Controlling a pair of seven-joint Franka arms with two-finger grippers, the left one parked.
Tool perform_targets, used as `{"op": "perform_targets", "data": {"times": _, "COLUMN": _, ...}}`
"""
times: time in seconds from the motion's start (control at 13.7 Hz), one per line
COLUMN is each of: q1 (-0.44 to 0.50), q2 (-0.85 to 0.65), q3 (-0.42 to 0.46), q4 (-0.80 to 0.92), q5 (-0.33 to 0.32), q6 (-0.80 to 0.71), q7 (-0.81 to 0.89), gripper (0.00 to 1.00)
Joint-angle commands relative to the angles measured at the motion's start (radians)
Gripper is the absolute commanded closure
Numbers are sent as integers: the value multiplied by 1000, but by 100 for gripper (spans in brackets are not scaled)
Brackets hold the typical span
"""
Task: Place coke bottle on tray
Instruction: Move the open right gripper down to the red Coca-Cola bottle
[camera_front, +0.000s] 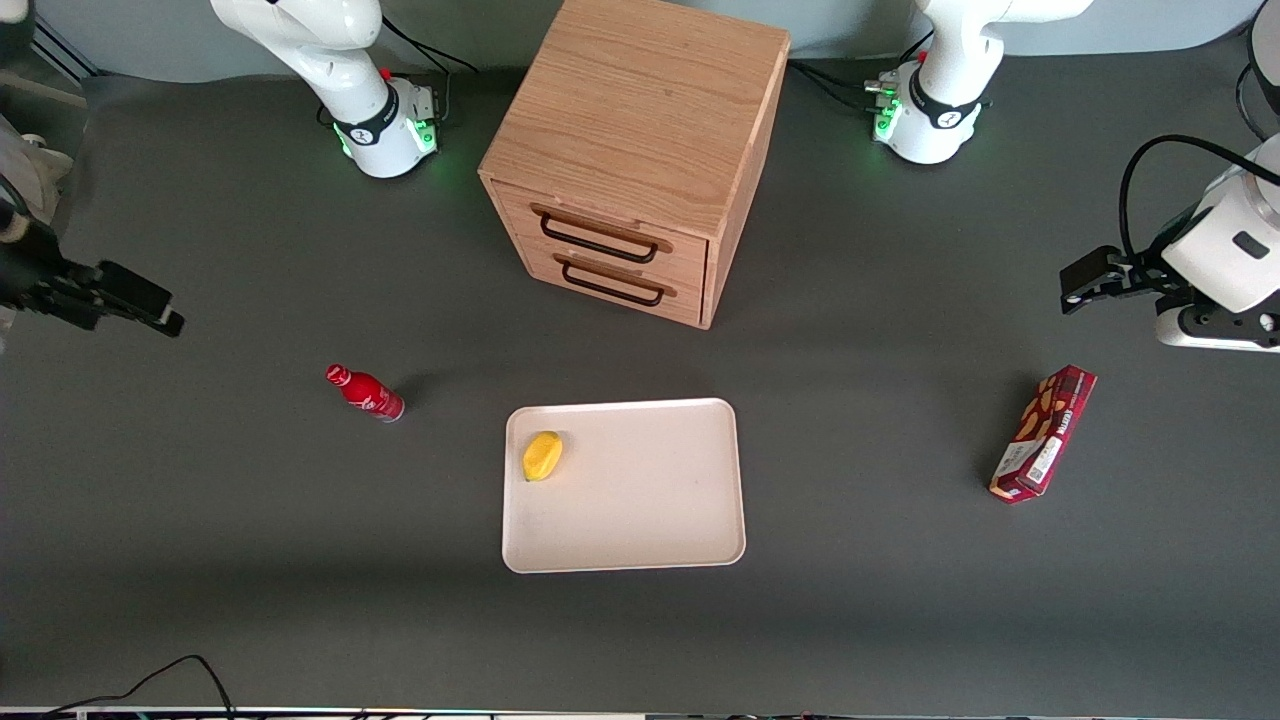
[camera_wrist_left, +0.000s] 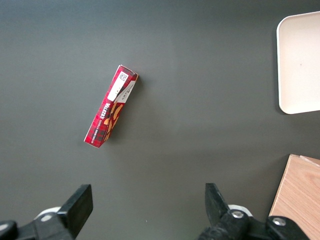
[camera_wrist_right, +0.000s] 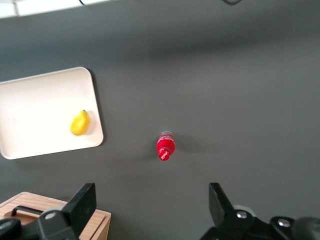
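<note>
Gripper (camera_wrist_right: 150, 212): right arm's, two dark fingers spread wide apart; nothing between them, touching nothing; held high above the bare table toward the working arm's end, seen in the front view as a dark pincer (camera_front: 120, 300) at the edge of the picture.

Coke bottle (camera_front: 365, 392): small, red, red cap, silvery base; standing upright on the grey table (camera_front: 250, 520), clear of the gripper and well below it; in the right wrist view the bottle (camera_wrist_right: 165, 146) shows cap-on, lying in line with the gap between the fingers but well apart from them; nearer to the front camera than the gripper; not on the tray, near its edge on the working arm's end.

Tray (camera_front: 650, 520): large, flat, cream, rounded corners, low rim; on the table, nearer to the front camera than the cabinet; also in the right wrist view (camera_wrist_right: 35, 125) and, one end only, in the left wrist view (camera_wrist_left: 300, 65).

Yellow fruit (camera_front: 542, 456): small, lying in the tray close to the rim nearest the bottle; also seen from the right wrist (camera_wrist_right: 80, 123).

Wooden drawer cabinet (camera_front: 630, 150): two drawers with dark handles, both closed, fronts turned toward the front camera.

Snack box (camera_front: 1042, 433): dark red, rectangular, lying flat toward the parked arm's end of the table, well apart from the tray.

Right arm: white; base standing beside the cabinet, links reaching out over the table's end; wrist pointing the gripper downward.
</note>
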Motion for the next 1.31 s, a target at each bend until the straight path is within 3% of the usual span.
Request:
{"op": "perform_targets", "data": {"times": 0.0, "q1": -3, "q2": 51, "q3": 2, "q4": -110, "q5": 3, "q6": 127, "q7": 14, "gripper": 0}}
{"op": "perform_targets", "data": {"times": 0.29, "q1": 8, "q2": 65, "q3": 3, "q4": -343, "q5": 4, "q6": 372, "q7": 14, "gripper": 0}}
{"op": "perform_targets", "data": {"times": 0.8, "q1": 3, "q2": -3, "q3": 25, "q4": -664, "q5": 8, "q6": 655, "q7": 17, "gripper": 0}}
{"op": "perform_targets", "data": {"times": 1.24, "q1": -29, "q2": -13, "q3": 31, "q4": -782, "q5": 9, "q6": 707, "q7": 17, "gripper": 0}}
